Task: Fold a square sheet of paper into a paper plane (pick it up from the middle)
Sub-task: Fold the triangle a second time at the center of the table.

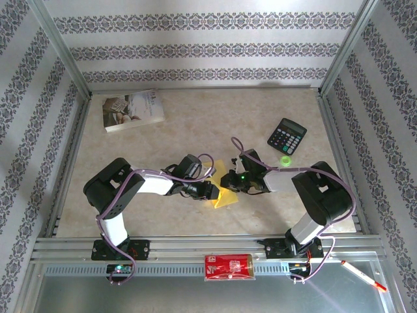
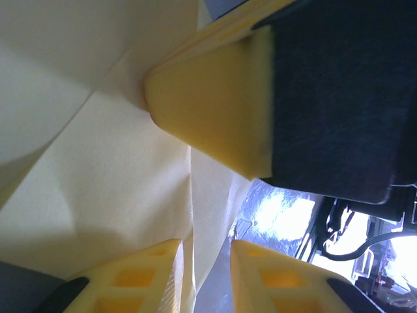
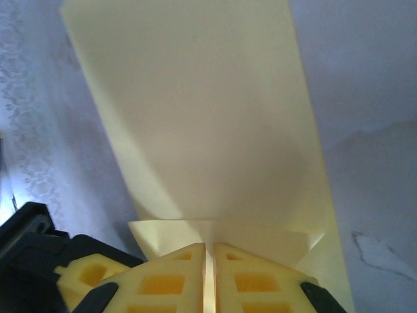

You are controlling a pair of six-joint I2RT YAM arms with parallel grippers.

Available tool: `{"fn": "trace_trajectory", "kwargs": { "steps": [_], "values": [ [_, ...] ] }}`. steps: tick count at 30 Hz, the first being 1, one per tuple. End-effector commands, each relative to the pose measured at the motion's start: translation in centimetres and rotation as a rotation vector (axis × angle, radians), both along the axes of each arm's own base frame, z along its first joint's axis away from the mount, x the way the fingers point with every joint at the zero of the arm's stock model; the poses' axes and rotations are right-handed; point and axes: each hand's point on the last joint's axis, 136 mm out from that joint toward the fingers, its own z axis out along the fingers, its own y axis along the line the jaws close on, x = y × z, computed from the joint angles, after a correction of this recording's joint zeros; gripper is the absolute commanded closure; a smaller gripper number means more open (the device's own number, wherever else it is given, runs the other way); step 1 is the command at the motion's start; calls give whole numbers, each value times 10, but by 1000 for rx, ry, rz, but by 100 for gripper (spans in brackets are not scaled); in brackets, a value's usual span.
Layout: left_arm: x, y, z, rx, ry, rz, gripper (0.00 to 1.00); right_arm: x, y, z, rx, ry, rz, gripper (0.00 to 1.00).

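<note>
The square sheet of paper is yellow and partly folded, lying on the table under my two grippers. My right gripper is shut on its folded edge. In the right wrist view the fingertips pinch a thin crease, and the paper lies as a broad tapering panel. My left gripper sits against the paper's left side. Its jaws stand apart, with a paper flap lying along the left finger and table showing in the gap. The right gripper's yellow finger presses the paper from above.
A white printed book lies at the back left. A black calculator and a small green object sit to the right. On the front rail are a red packet and a pen. Metal frame posts line both sides.
</note>
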Motion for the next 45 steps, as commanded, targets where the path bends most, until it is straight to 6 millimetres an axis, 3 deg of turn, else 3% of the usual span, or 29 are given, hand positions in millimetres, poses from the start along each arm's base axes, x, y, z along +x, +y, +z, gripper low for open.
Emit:
{"fn": "trace_trajectory", "kwargs": {
  "steps": [1, 7, 12, 16, 21, 31, 37, 41, 45],
  "values": [
    [7, 10, 2, 33, -24, -16, 74, 4, 0, -4, -2, 4, -26, 89],
    [14, 11, 33, -14, -84, -18, 71, -2, -1, -13, -38, 24, -146, 90],
    [4, 11, 45, -66, -72, 4, 72, -3, -4, -16, -51, 18, -215, 91],
    [-7, 8, 34, -35, -40, -20, 81, -4, -8, -19, -64, 18, -222, 91],
    [-7, 8, 22, -5, -16, -15, 91, -5, -8, -22, -66, 27, -217, 91],
    [-14, 24, -15, 128, 36, -18, 97, -3, -7, -23, -65, 28, -203, 91],
    [-19, 30, -26, 167, 47, -30, 97, -5, -8, -28, -70, 42, -197, 92],
    [-20, 32, -27, 178, 43, -38, 97, 0, -1, -15, -31, 24, -164, 91],
    [-20, 34, -29, 188, 42, -37, 97, 7, 10, 11, 32, -25, -122, 89]
  ]
}}
